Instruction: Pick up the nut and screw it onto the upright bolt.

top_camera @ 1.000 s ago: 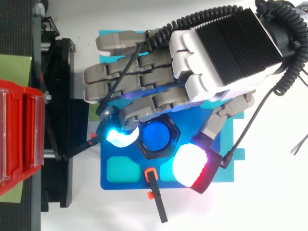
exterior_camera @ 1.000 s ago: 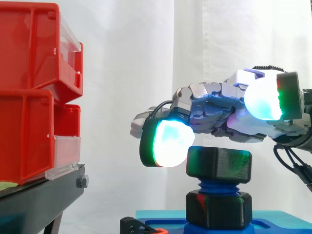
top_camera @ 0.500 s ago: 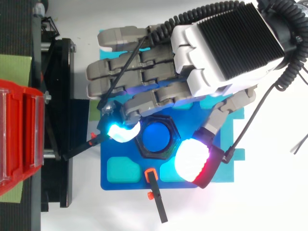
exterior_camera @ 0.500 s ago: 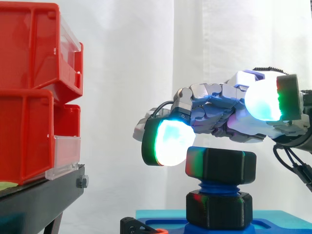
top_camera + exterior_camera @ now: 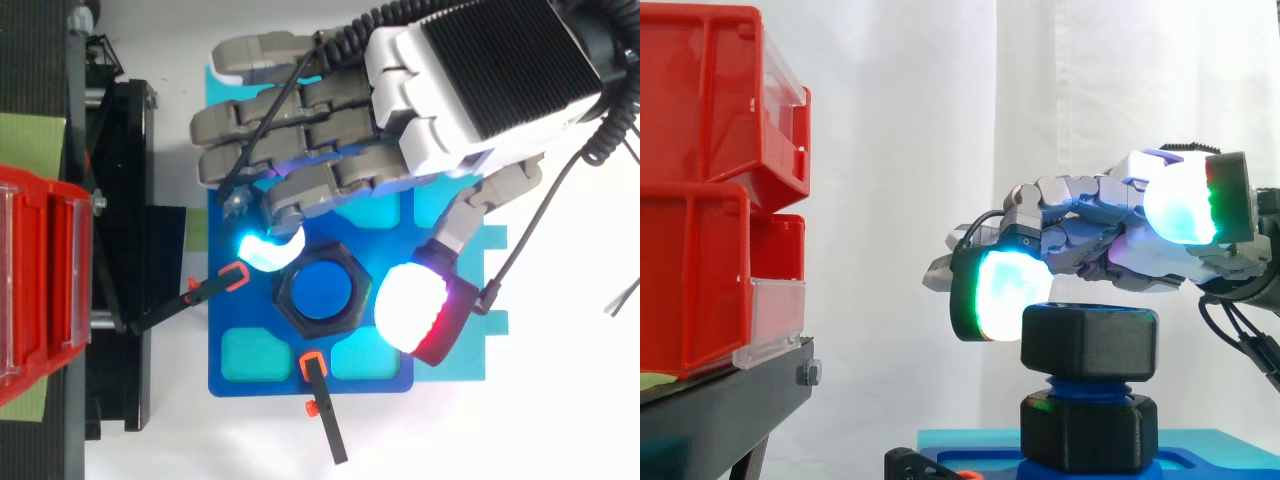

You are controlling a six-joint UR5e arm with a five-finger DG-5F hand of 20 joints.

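Note:
A black hexagonal nut (image 5: 1090, 345) sits on the blue threaded upright bolt (image 5: 1087, 388), whose blue top (image 5: 322, 293) shows through the nut's rim (image 5: 288, 300) in the top view. A second black hex piece (image 5: 1088, 430) sits at the bolt's foot on the blue fixture plate (image 5: 250, 380). My hand (image 5: 470, 70) hovers over the back of the plate with its fingers nearly straight. One glowing fingertip (image 5: 268, 248) touches the nut's upper left corner. The thumb pad (image 5: 415, 310) stands to the right of the nut and, in the side view, higher than its top.
Red bins (image 5: 700, 190) are stacked on a black stand (image 5: 720, 400) to the left. Two black clamps with orange tips (image 5: 315, 385) (image 5: 215, 285) reach onto the plate's front and left edges. A white curtain hangs behind.
My hand has drifted away from the bins. The fingertip slid round the nut's corner, the thumb moved off its side, and the nut has turned a little.

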